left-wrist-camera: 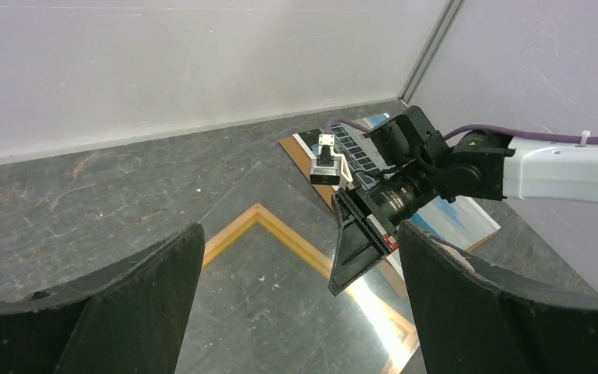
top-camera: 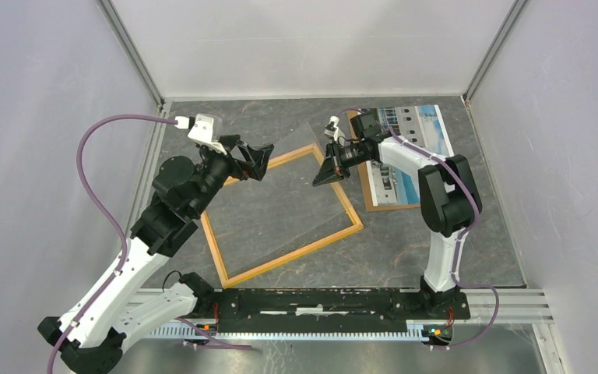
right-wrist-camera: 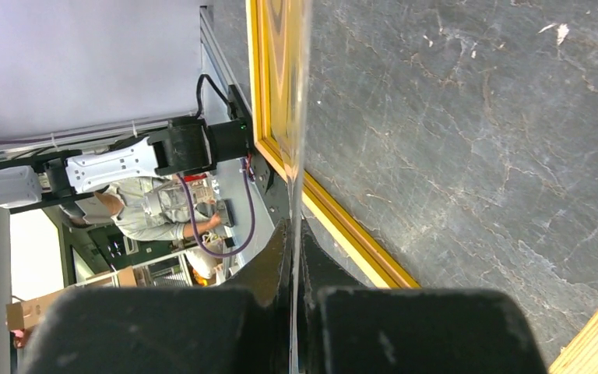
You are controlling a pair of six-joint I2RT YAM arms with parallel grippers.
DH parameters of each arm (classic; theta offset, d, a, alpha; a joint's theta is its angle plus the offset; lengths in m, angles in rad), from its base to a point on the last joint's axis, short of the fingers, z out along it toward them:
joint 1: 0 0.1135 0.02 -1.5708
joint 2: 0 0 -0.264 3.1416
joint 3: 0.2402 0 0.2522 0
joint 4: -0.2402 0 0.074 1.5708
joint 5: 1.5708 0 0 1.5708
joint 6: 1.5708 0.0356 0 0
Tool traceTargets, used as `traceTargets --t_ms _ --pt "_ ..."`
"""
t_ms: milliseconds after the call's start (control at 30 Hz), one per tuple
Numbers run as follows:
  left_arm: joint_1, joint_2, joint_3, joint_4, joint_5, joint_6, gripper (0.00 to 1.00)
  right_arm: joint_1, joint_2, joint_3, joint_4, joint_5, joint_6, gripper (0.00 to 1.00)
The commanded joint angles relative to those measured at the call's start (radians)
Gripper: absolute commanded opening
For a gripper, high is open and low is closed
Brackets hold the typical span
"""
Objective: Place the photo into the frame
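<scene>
The frame [top-camera: 293, 255] of light orange-yellow wood lies flat mid-table; it also shows in the left wrist view [left-wrist-camera: 280, 230] and the right wrist view [right-wrist-camera: 342, 226]. The photo [top-camera: 428, 128] lies on a brown backing board [top-camera: 374, 199] at the back right, partly hidden by the right arm. My right gripper [top-camera: 328, 178] is shut on the right edge of a clear sheet [top-camera: 296, 187] and holds it tilted over the frame; the sheet's edge runs between the shut jaws [right-wrist-camera: 296, 234]. My left gripper [top-camera: 261, 160] is open and empty above the frame's far-left side, its fingers [left-wrist-camera: 124, 312] clear of the sheet.
White enclosure walls with metal posts stand on three sides. The arm mounting rail [top-camera: 319, 300] runs along the near edge. The right arm's purple cable [top-camera: 436, 164] hangs over the photo.
</scene>
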Motion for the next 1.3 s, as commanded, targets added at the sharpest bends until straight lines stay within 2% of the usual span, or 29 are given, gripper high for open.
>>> traceTargets --t_ms 0,200,600,900,1267 --pt "0.011 -0.002 0.005 0.046 0.029 -0.053 1.00 0.006 -0.077 -0.011 0.067 -0.049 0.054 0.00" --pt "0.011 -0.011 0.005 0.043 0.021 -0.048 1.00 0.021 -0.142 -0.028 0.098 -0.052 0.087 0.00" --pt "0.099 -0.121 0.021 0.044 0.065 -0.070 1.00 0.184 -0.279 -0.027 0.379 -0.051 0.335 0.00" --pt "0.103 -0.139 0.019 0.042 0.060 -0.063 1.00 0.218 -0.315 -0.007 0.404 -0.040 0.382 0.00" --pt "0.129 -0.124 0.016 0.046 0.081 -0.075 1.00 0.224 -0.273 0.073 0.444 -0.061 0.430 0.00"
